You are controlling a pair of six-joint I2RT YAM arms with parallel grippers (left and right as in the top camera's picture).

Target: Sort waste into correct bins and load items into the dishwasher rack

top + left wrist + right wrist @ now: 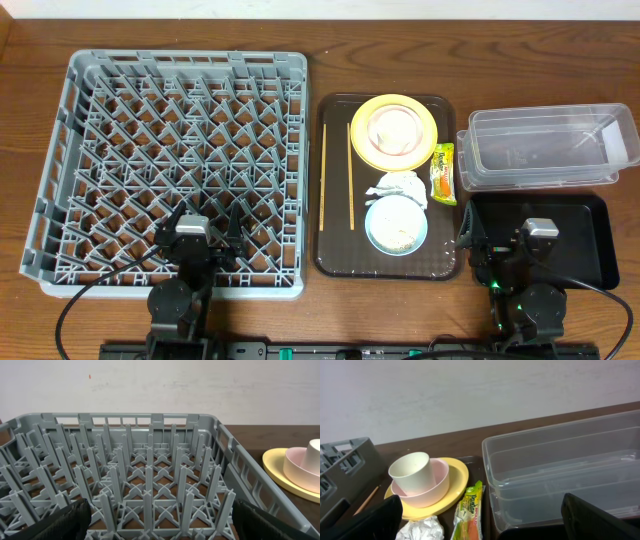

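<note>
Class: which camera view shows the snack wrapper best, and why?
Overhead: the whole snack wrapper shows, lying at the tray's right edge beside the clear tub. The right wrist view shows it nearer but cut off at the bottom edge. The left wrist view misses it.

Snack wrapper [443, 172] beside yellow plate [400, 101]

Printed matter. The only lettering stands on the snack wrapper [468, 510]: a slanted green word on the yellow ground near its upper end, too blurred to read from the right wrist and too small from overhead. Nothing else carries legible text.
</note>
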